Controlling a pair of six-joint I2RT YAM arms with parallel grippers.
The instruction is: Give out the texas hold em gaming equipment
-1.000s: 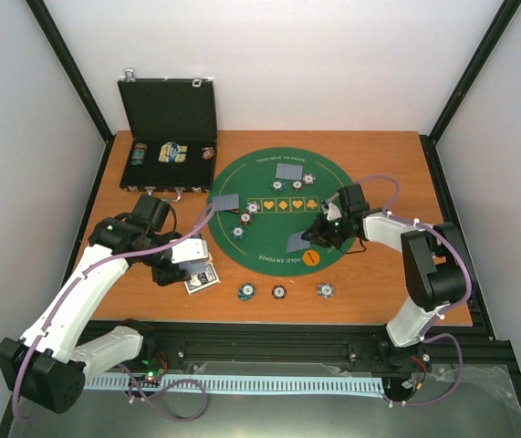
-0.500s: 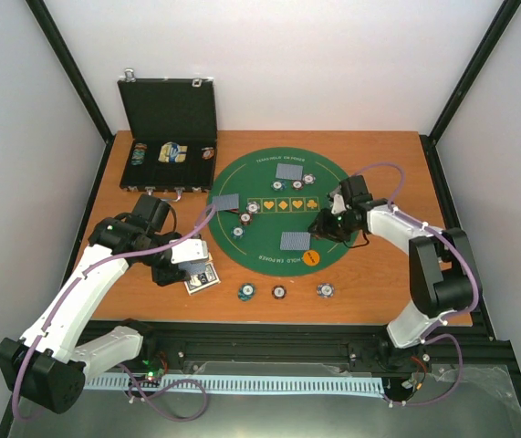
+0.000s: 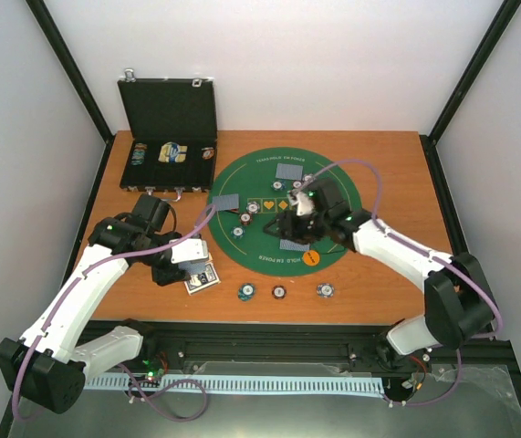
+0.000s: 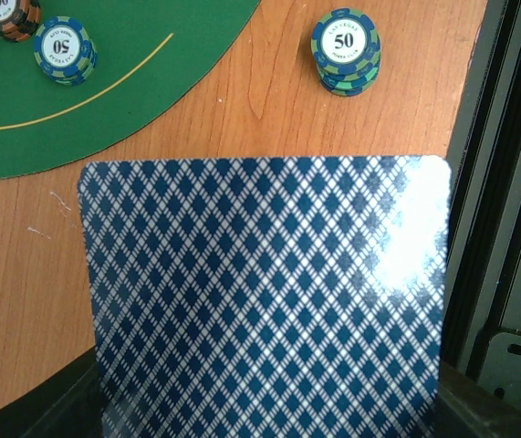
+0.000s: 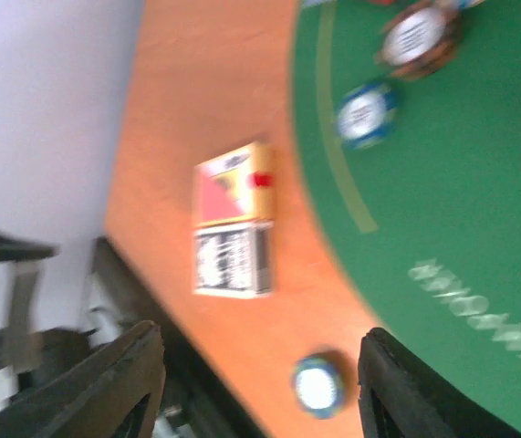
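Observation:
A blue diamond-backed playing card [image 4: 265, 301] fills the left wrist view, with my left gripper [image 3: 185, 262] shut on it over the wood left of the green mat [image 3: 260, 246]. My right gripper [image 5: 260, 388] hangs open and holds nothing. It is above the mat's middle [image 3: 295, 226], just over a grey-blue card [image 3: 289, 244] lying there. Two more cards [image 3: 226, 202] [image 3: 289, 171] rest on the mat, along with small chips [image 3: 253, 208] and an orange disc [image 3: 310, 257]. Three chip stacks [image 3: 244, 292] [image 3: 279, 292] [image 3: 325, 290] stand on the wood in front.
The black hinged case [image 3: 169, 109] stands open at the back left with items inside. A red, yellow and white card box [image 5: 233, 219] lies on the wood by the left gripper. The black table rail [image 4: 506, 182] runs close along the front edge.
My right gripper opened and let go of a card, which now lies on the front of the mat. That arm then swung left over the mat. The left arm stayed still.

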